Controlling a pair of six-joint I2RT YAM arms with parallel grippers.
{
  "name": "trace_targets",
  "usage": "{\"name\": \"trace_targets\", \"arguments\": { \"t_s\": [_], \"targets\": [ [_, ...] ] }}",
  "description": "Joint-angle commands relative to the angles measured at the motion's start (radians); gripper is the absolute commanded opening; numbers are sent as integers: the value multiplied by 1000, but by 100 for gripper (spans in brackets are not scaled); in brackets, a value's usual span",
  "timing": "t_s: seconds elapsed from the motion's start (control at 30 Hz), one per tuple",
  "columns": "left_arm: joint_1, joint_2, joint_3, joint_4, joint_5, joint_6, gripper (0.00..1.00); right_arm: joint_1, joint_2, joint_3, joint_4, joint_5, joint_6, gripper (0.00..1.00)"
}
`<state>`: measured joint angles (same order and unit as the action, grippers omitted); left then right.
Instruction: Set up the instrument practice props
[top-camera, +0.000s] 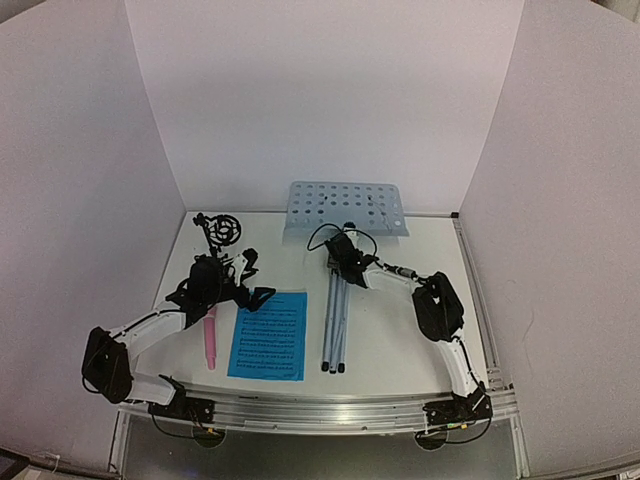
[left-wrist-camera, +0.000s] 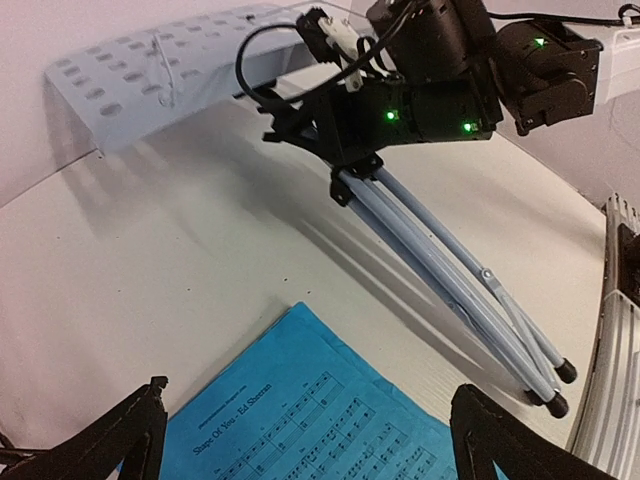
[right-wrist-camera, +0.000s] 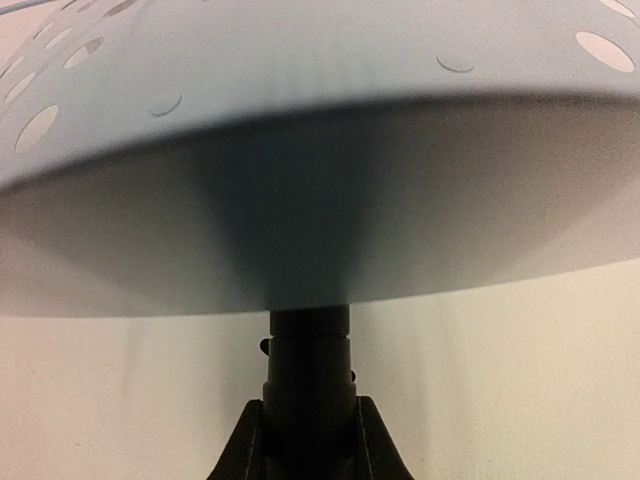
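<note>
Pinching stand (top-camera: 345, 208) at collar, our right hand (right-wrist-camera: 310, 420) readied it for uprighting, we judged; left hand (left-wrist-camera: 308, 392) hovered spread over sheet (top-camera: 270, 335).

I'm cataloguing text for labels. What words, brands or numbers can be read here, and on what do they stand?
"Shape Of You - Ed Sheeran": title on the blue sheet music, left wrist view.
Smaller line above that title: too small to read.
Print on the sheet in the top view: too small to read.
Music stand and pink microphone: no text visible.
</note>
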<state>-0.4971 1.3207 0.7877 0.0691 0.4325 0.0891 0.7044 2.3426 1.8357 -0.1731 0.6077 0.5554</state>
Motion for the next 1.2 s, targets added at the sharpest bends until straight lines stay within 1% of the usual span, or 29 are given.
{"name": "trace_targets", "arguments": {
  "t_s": [0.0,0.1,0.23,0.3,0.4,0.5,0.57,0.67,0.7,0.77,0.87,0.97,1.03,1.17],
  "targets": [
    [-6,48,99,50,73,-44,98,1,-249,82,645,187,-212,0],
    [-18,99,150,82,98,-78,98,8,-271,79,765,176,-292,0],
    [-77,187,246,121,130,-77,100,34,-284,80,944,168,-430,0],
    [-91,247,302,162,141,-114,100,48,-280,93,1014,156,-499,0],
    [-105,336,377,230,151,-134,99,65,-272,122,1057,142,-564,0],
    [-123,416,452,271,155,-96,98,75,-269,131,1090,126,-613,0],
    [-127,469,490,316,130,-89,93,77,-273,132,1104,115,-632,0],
    [-127,532,550,339,88,-55,85,79,-284,127,1114,99,-651,0],
    [-127,549,570,341,81,-43,81,82,-288,126,1118,93,-658,0],
    [-127,583,609,342,83,-37,73,85,-293,125,1125,85,-671,0],
    [-131,627,657,343,99,-57,67,86,-296,125,1141,88,-682,0],
    [-142,650,680,353,87,-63,50,86,-301,118,1154,79,-675,0],
    [-147,659,690,353,102,-58,44,87,-304,115,1157,74,-664,0],
    [-149,675,714,333,105,-67,39,86,-306,112,1160,65,-661,0]
  ]
}}
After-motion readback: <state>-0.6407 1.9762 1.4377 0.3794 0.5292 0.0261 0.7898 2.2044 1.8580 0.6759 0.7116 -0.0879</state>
